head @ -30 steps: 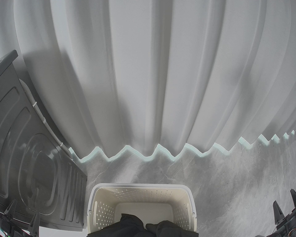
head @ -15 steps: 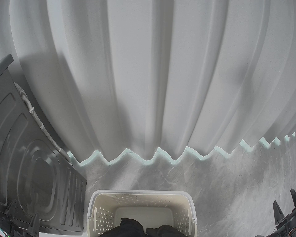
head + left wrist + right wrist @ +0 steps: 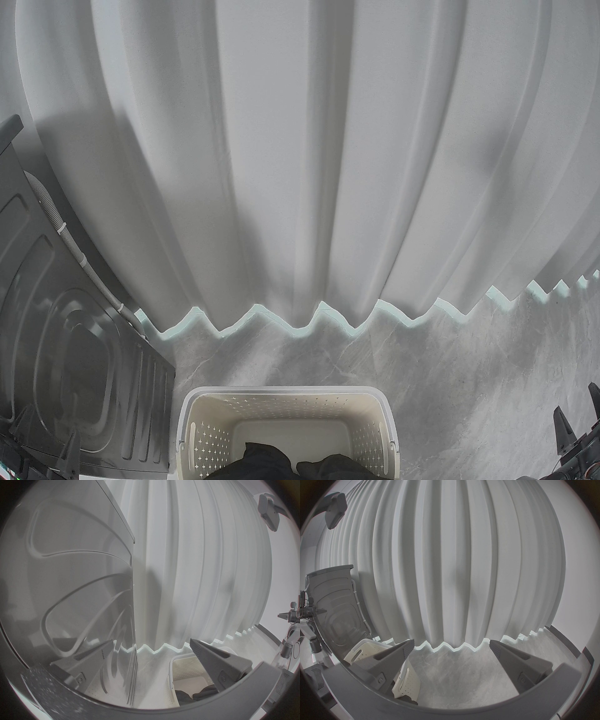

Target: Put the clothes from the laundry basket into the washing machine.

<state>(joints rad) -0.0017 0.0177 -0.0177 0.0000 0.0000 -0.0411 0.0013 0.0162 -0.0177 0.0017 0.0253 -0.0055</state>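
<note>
A cream laundry basket [image 3: 287, 395] stands on the floor right in front of me, with dark clothes [image 3: 269, 459] lying in its near end. The grey washing machine [image 3: 69, 350] is to the left of the basket, showing a ribbed panel and a hose. My left gripper [image 3: 47, 437] hangs open beside that panel, left of the basket. In the left wrist view it [image 3: 151, 645] is empty, with the machine panel [image 3: 68, 573], the basket [image 3: 184, 667] and the clothes [image 3: 200, 694] beyond. My right gripper [image 3: 576, 412] is open and empty over bare floor, right of the basket [image 3: 365, 648].
A white pleated curtain [image 3: 325, 156] hangs to the floor just behind the basket and machine. Grey marbled floor [image 3: 487, 375] lies free to the right of the basket. A ribbed drain hose [image 3: 69, 244] runs down the machine's edge.
The whole head view has shifted slightly: the basket and machine sit a little lower in the picture. Both grippers hold the same places and stay open.
</note>
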